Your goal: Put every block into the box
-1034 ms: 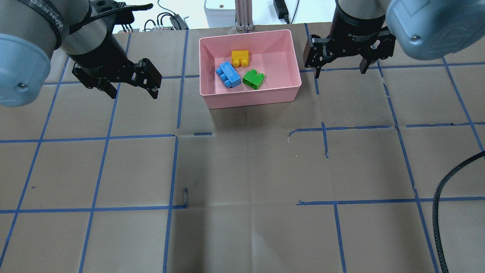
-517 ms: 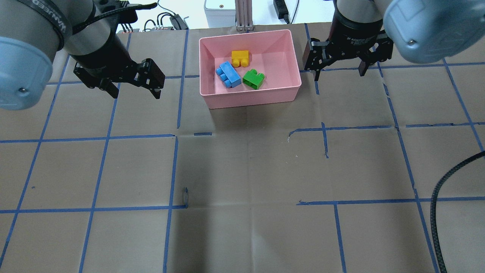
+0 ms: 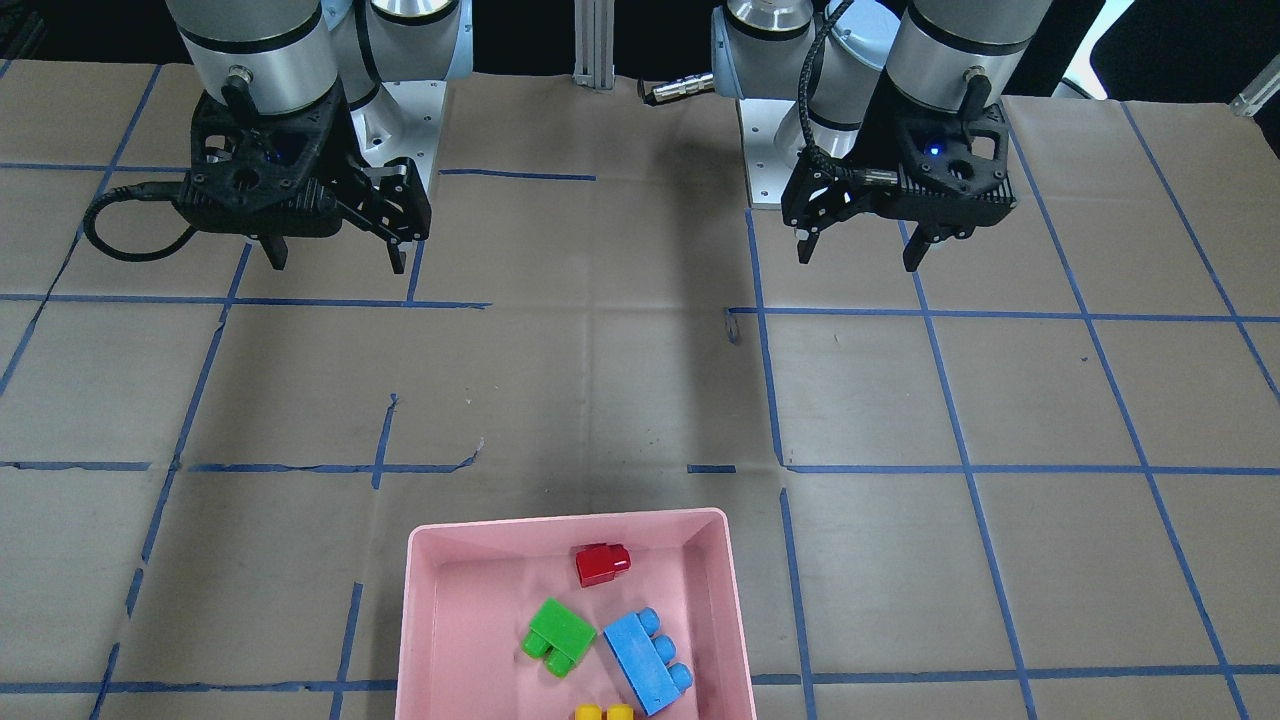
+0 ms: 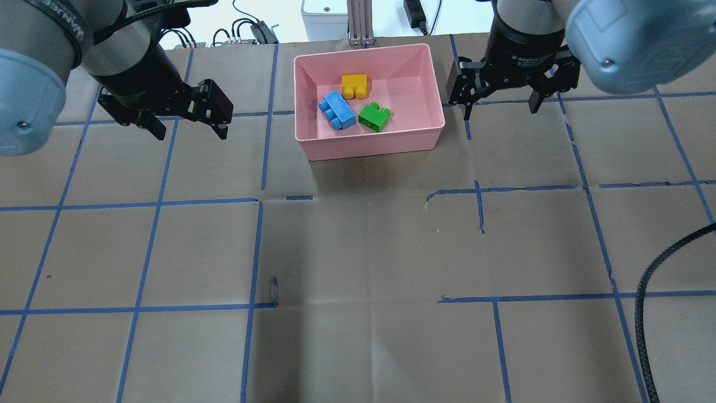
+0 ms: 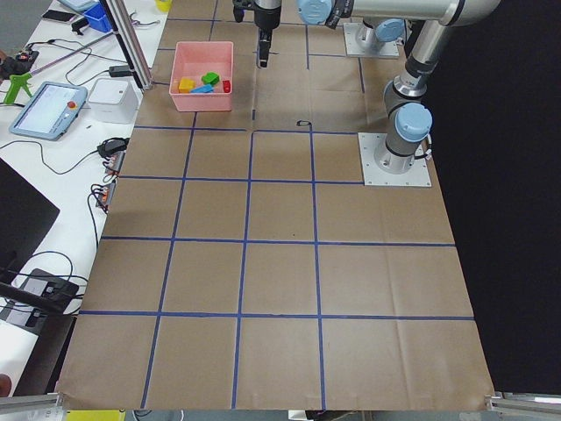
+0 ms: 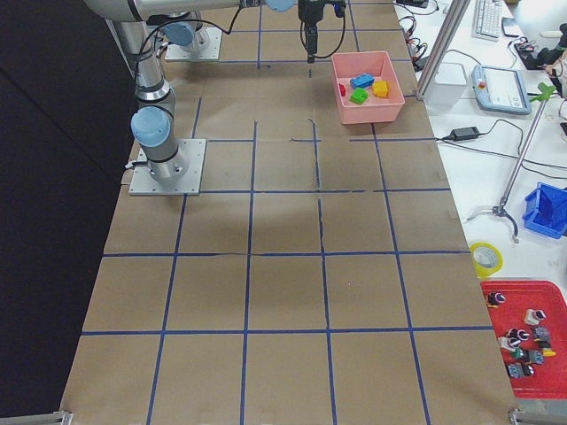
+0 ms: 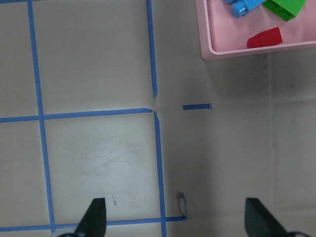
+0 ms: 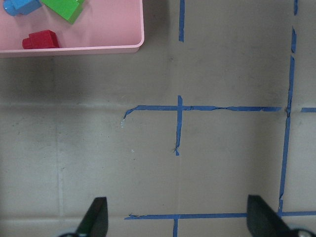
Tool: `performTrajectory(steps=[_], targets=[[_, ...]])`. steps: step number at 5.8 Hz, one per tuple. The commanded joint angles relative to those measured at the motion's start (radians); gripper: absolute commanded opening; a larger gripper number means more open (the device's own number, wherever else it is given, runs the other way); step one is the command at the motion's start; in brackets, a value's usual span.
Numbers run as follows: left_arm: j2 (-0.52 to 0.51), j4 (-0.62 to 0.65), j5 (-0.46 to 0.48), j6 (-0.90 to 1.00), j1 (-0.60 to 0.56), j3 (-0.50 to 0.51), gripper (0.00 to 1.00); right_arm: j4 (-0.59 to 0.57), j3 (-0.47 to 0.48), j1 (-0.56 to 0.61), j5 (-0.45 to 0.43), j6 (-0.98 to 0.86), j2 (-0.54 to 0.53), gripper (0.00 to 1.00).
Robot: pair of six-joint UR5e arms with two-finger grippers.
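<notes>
The pink box (image 4: pixel 369 148) stands at the far middle of the table. In it lie the yellow block (image 4: pixel 354 85), the blue block (image 4: pixel 337 110) and the green block (image 4: pixel 374 116). The red block (image 3: pixel 602 564) lies by the box's wall nearest the robot and is hidden in the overhead view. My left gripper (image 4: pixel 190 131) is open and empty, left of the box. My right gripper (image 4: pixel 499 111) is open and empty, right of the box. Both hang above bare paper. The left wrist view shows the box corner (image 7: pixel 232 51) with the red block (image 7: pixel 264 38).
Brown paper with a blue tape grid covers the table. A black cable (image 4: pixel 649 291) curves in at the front right. A white device (image 4: pixel 324 17) and a metal post (image 4: pixel 358 22) stand behind the box. The arm bases (image 3: pixel 770 150) are bolted on the robot's side.
My left gripper has barely shifted, still open. My right gripper has barely shifted. The blocks and the box have not moved.
</notes>
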Motion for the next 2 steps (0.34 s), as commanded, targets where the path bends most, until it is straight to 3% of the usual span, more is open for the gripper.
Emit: performTrajectory(steps=[1, 2], targets=[[-0.002, -0.001, -0.002, 0.000, 0.017, 0.004, 1.00, -0.001, -0.001, 0.000, 0.002, 0.000, 0.001, 1.00], [-0.002, -0.001, -0.002, -0.001, 0.017, -0.003, 1.00, 0.002, 0.000, 0.000, 0.000, 0.000, -0.001, 1.00]])
